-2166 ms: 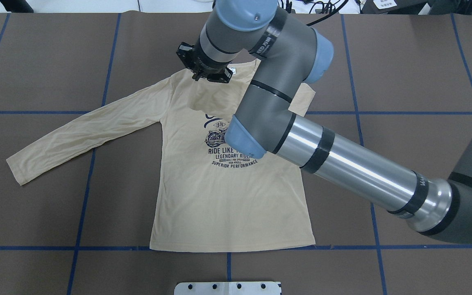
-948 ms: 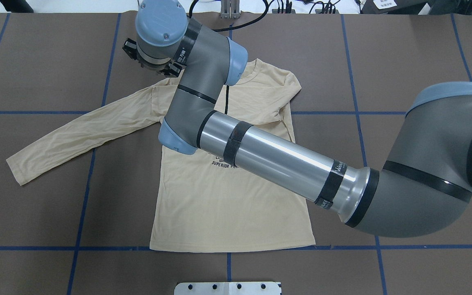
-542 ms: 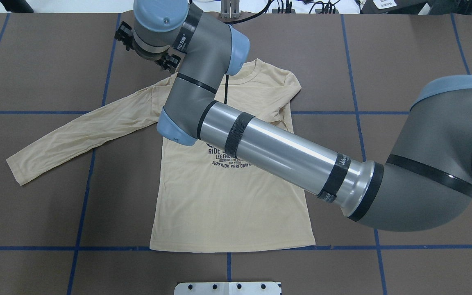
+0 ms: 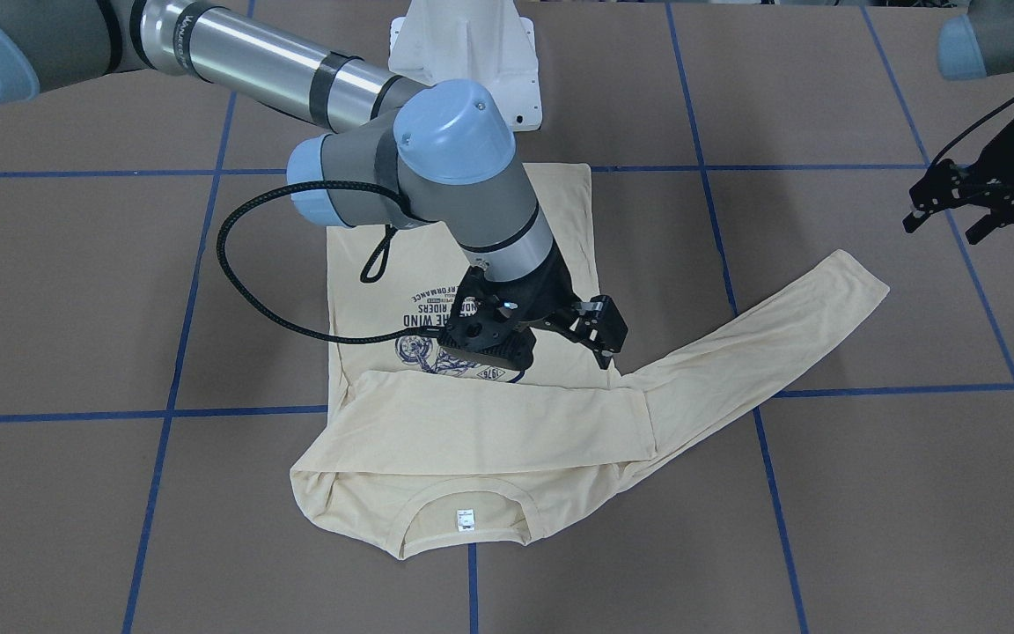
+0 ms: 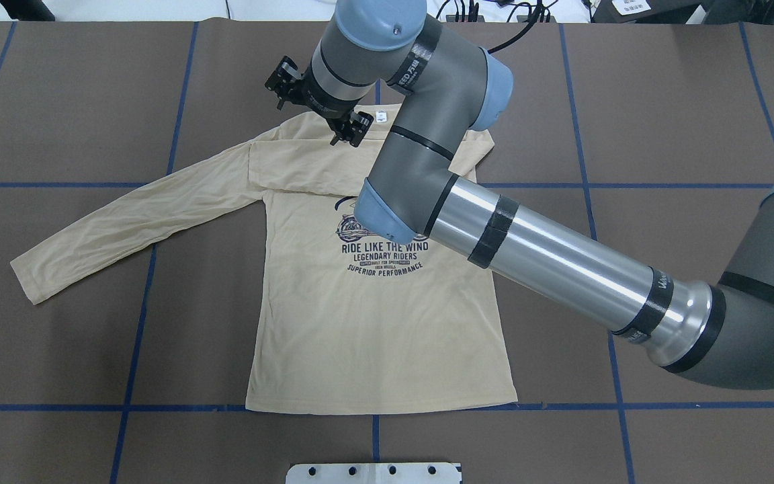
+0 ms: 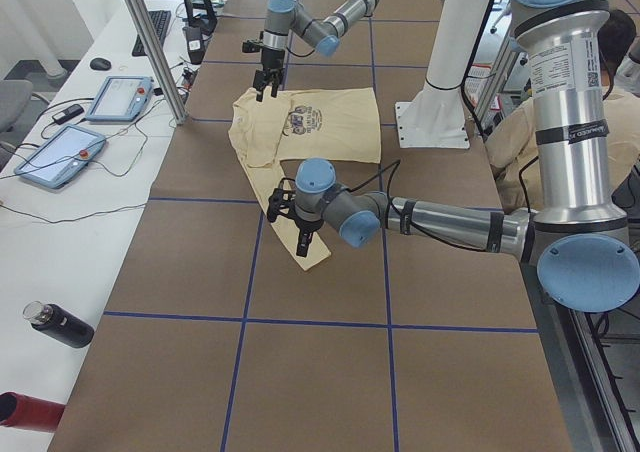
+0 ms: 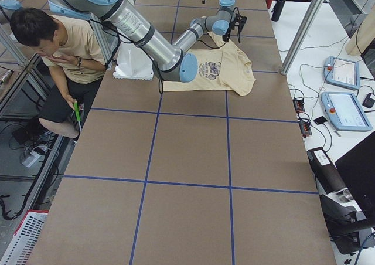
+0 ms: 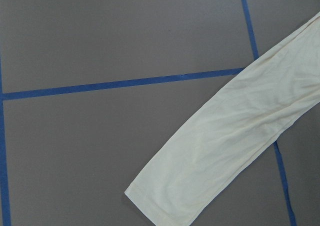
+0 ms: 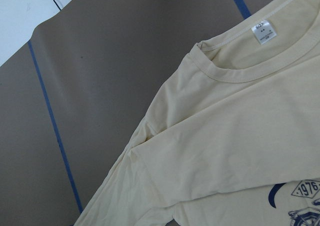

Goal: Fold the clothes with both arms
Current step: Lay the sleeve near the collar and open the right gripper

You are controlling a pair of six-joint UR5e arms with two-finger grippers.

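Note:
The cream long-sleeved shirt lies flat, print up, on the brown table. One sleeve is folded across the chest below the collar. The other sleeve stretches out toward the table's left. My right gripper hangs open just above the collar and shoulder, holding nothing; in the front view the right gripper hovers over the print. The right wrist view looks down on the neck label. My left gripper stands open and empty beyond the outstretched sleeve's cuff.
The white pedestal base stands at the robot's side of the table. A person sits beside the table near the base. Teach pendants and bottles lie on a side bench.
My right arm has swung rightward, from over the shirt's left shoulder to over the collar. The left gripper's edge has come into view at the far left. The shirt has not moved.

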